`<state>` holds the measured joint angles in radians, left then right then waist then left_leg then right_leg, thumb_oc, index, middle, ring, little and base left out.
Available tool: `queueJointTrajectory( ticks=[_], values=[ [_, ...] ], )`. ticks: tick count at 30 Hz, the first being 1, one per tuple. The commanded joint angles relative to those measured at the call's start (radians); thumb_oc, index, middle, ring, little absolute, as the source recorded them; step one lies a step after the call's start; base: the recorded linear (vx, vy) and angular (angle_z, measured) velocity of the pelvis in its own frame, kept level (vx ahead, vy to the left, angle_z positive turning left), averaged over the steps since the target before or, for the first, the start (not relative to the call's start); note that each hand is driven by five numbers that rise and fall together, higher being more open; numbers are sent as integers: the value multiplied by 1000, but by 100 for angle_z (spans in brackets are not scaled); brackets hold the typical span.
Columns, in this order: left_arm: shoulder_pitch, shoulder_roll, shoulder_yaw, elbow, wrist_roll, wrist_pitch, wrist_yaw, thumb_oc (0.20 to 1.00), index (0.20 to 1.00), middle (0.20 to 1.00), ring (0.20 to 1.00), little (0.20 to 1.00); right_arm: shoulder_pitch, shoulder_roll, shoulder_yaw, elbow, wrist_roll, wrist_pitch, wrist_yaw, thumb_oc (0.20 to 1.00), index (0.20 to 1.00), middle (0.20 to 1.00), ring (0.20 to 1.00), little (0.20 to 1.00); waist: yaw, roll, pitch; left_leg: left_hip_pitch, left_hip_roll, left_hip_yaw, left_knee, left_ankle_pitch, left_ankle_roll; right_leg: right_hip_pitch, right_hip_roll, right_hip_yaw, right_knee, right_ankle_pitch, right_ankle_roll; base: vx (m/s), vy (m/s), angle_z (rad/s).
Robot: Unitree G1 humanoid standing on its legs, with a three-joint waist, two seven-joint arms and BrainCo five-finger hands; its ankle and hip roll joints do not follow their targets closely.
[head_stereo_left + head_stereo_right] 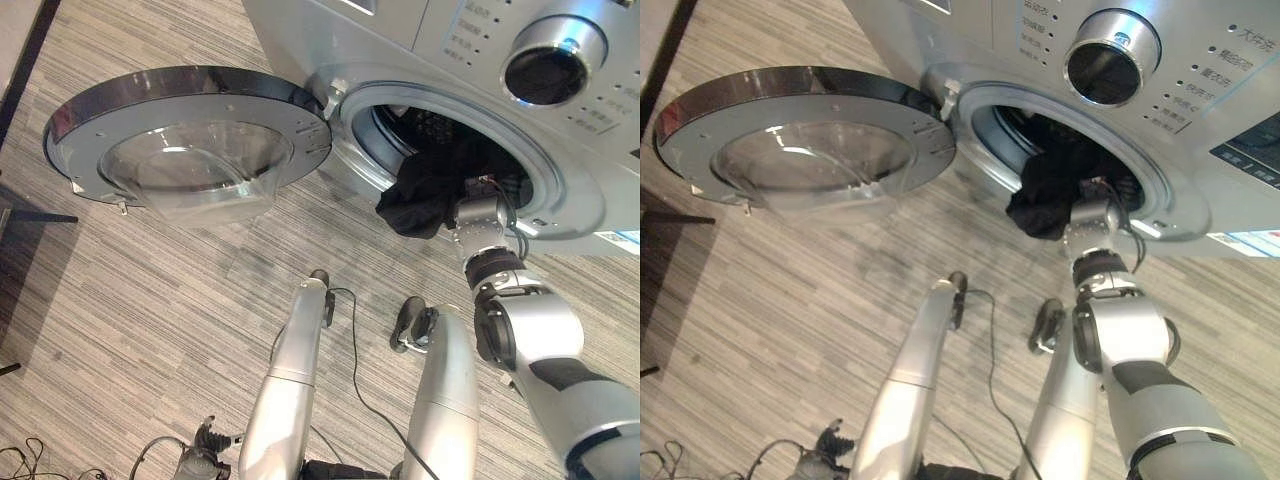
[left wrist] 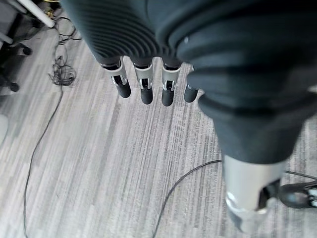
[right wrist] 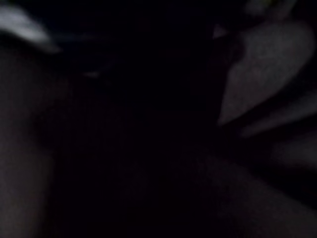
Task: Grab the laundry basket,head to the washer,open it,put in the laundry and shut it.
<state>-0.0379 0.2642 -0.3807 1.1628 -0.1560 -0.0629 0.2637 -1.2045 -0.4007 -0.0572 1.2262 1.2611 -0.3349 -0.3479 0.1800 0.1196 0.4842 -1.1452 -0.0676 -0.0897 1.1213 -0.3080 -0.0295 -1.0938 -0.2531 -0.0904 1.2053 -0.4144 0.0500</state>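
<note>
On the far left I see the washer door swung fully open, its round silver frame and clear bowl-shaped glass facing up over the grey striped floor. It hangs from the left edge of the washer, whose silver front fills the far right of my view, with a large round dial and a panel of small printed buttons above the drum opening.

My left hand hangs low at my left side, away from the washer. In its wrist view the fingers point straight down at the floor, relaxed and holding nothing, with the thumb apart from them.

Moving right, dark laundry sits in the mouth of the drum. Part of it lies inside, and a black fold droops over the lower lip of the opening toward the floor, so it is not yet fully in.

My right arm reaches up from the lower right, and its wrist ends at the drum opening, just beside and touching the dark cloth. The right hand itself is buried in the laundry and the drum, and its wrist view is nearly black, so I cannot tell whether it grips the cloth or has let go.
</note>
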Motion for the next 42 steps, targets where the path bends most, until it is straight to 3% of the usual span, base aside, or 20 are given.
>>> queueJointTrajectory(
  ticks=[1, 2, 7, 9, 11, 15, 16, 17, 18, 19, 20, 22, 28, 35, 39, 42],
  values=[
    [66, 32, -55, 52, -4, 6, -18, 1000, 1000, 1000, 1000, 1000, -37, -136, 25, -81, -59, -30, 20, 200, 200, 200, 200, 200, 5, 29, -51, 52, -27, 65, 29, -135, 63, 6, 13, -17, -60, -29, 27, 12, 44, 8],
    [70, 29, -63, 51, -3, 2, -29, 1000, 1000, 1000, 1000, 1000, -76, -184, 42, -130, -63, -56, 30, 200, 200, 200, 200, 200, 7, 37, -57, 30, -33, 70, 34, -131, 60, -19, 6, -12, -48, -30, 31, 21, 41, 5],
    [81, 32, -76, 9, -24, -23, -32, 1000, 1000, 1000, 1000, 1000, -192, -262, 62, -311, 17, -158, 113, 200, 200, 200, 200, 200, 16, 55, -75, -19, -48, 83, 54, -129, 60, -83, -7, 1, -14, -32, 41, 39, 49, 3],
    [80, 35, -73, -4, -35, -29, -30, 1000, 1000, 1000, 1000, 1000, -198, -265, 67, -347, 39, -188, 127, 200, 200, 200, 200, 200, 16, 58, -76, -31, -49, 85, 62, -130, 60, -96, -8, 5, -5, -35, 42, 15, 18, 0],
    [84, 41, -64, -56, -72, -49, -18, 1000, 1000, 1000, 1000, 1000, -192, -245, 60, -483, 72, -258, 168, 200, 200, 200, 200, 200, 15, 67, -72, -52, -54, 91, 82, -133, 62, -120, -7, 12, 18, -40, 41, 29, 19, -5],
    [105, 53, -74, -119, -99, -65, -21, 1000, 1000, 1000, 1000, 1000, -165, -222, 52, -479, 75, -281, 181, 200, 200, 200, 200, 200, 12, 76, -66, -75, -58, 96, 103, -136, 64, -145, -4, 18, 41, -43, 39, 13, 15, -1],
    [114, 55, -94, -134, -114, -67, -24, 1000, 1000, 1000, 1000, 1000, -166, -227, 60, -384, 48, -265, 138, 313, 313, 313, 313, 313, 13, 81, -62, -90, -56, 101, 121, -140, 66, -160, -4, 25, 54, -42, 36, 7, 56, -2],
    [115, 54, -109, -152, -117, -70, -27, 1000, 1000, 1000, 1000, 1000, -152, -233, 52, -276, 11, -224, 96, 856, 856, 856, 856, 856, 11, 90, -56, -101, -56, 107, 129, -140, 67, -173, -5, 28, 60, -40, 35, 7, 73, -4],
    [116, 56, -117, -156, -115, -67, -32, 1000, 1000, 1000, 1000, 1000, -136, -259, 73, -150, -69, -160, 54, 1000, 1000, 1000, 1000, 1000, 13, 91, -55, -104, -54, 109, 132, -145, 67, -179, -7, 32, 65, -42, 35, -7, 43, -5],
    [114, 54, -119, -157, -115, -67, -32, 1000, 1000, 1000, 1000, 1000, -145, -264, 77, -142, -73, -155, 52, 1000, 1000, 1000, 1000, 1000, 15, 93, -55, -108, -54, 110, 131, -141, 67, -183, -6, 33, 64, -38, 35, -20, 42, -4],
    [113, 53, -128, -170, -105, -66, -42, 1000, 1000, 1000, 1000, 1000, -123, -253, 93, -69, -84, -70, 78, 1000, 1000, 1000, 1000, 1000, 12, 97, -50, -118, -51, 116, 135, -141, 69, -192, -6, 35, 66, -33, 34, -30, 37, -2],
    [131, 55, -129, -186, -103, -66, -55, 1000, 1000, 1000, 1000, 1000, -99, -250, 104, -16, -119, -15, 108, 1000, 1000, 1000, 1000, 1000, 10, 103, -53, -129, -49, 122, 132, -137, 71, -205, -4, 37, 64, -28, 32, -35, 54, -8],
    [140, 58, -131, -211, -114, -60, -57, 1000, 1000, 1000, 1000, 1000, -52, -205, 84, -1, -127, -19, 80, 1000, 1000, 1000, 1000, 1000, 1, 100, -57, -122, -47, 125, 83, -114, 74, -201, 8, 37, 14, 1, 29, -39, 26, -5],
    [120, 56, -125, -235, -128, -64, -60, 1000, 1000, 1000, 1000, 1000, 4, -134, 67, -20, -137, -22, 68, 1000, 1000, 1000, 1000, 1000, -15, 87, -58, -43, -40, 133, -58, -60, 76, -125, 26, 22, -121, 61, 37, -67, 22, -6],
    [87, 37, -102, -211, -119, -61, -63, 1000, 1000, 1000, 1000, 1000, 129, -56, 17, -65, -135, -41, 76, 1000, 1000, 1000, 1000, 1000, -35, 63, -71, 106, -26, 102, -205, -7, 82, 37, 48, 20, -283, 107, 35, -84, -8, -11],
    [69, 32, -94, -196, -87, -61, -80, 1000, 1000, 1000, 1000, 1000, 210, -37, 50, -91, -203, -17, 93, 1000, 1000, 1000, 1000, 1000, -48, 45, -67, 223, -24, 91, -305, 27, 78, 164, 54, 22, -393, 144, 33, -47, -24, -4]
  ],
)
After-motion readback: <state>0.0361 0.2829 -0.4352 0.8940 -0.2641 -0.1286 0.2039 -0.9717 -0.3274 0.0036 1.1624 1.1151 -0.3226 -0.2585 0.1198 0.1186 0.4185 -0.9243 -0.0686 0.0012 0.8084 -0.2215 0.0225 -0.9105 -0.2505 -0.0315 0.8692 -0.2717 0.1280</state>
